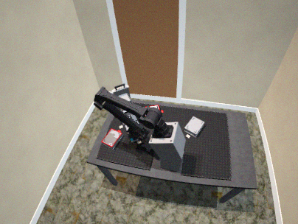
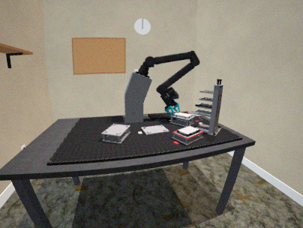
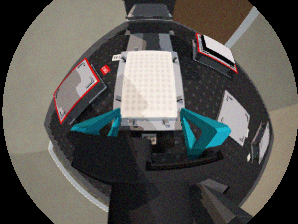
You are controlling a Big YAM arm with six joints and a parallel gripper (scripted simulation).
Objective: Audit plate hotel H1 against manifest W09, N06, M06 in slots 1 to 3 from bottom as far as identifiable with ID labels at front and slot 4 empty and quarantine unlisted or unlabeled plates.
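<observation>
My gripper (image 3: 150, 111) is open, with its teal fingers either side of the near end of a white well plate (image 3: 148, 91). In the exterior view the gripper (image 2: 172, 109) hangs just above this plate (image 2: 183, 118), which sits on a nest in front of the plate hotel H1 (image 2: 211, 110). The fingers do not grip the plate. The hotel's shelves show in the exterior view, but I cannot read their contents or any labels. The arm hides this plate in the top view, where the hotel (image 1: 122, 91) stands at the table's far left corner.
A red-rimmed nest holds another plate (image 2: 187, 134), also shown in the top view (image 1: 112, 138). A second red-rimmed nest (image 3: 216, 51) lies to the left in the wrist view. A grey plate (image 2: 115, 133) and a flat nest (image 2: 154, 129) lie mid-table. The arm's grey pedestal (image 2: 136, 97) stands behind.
</observation>
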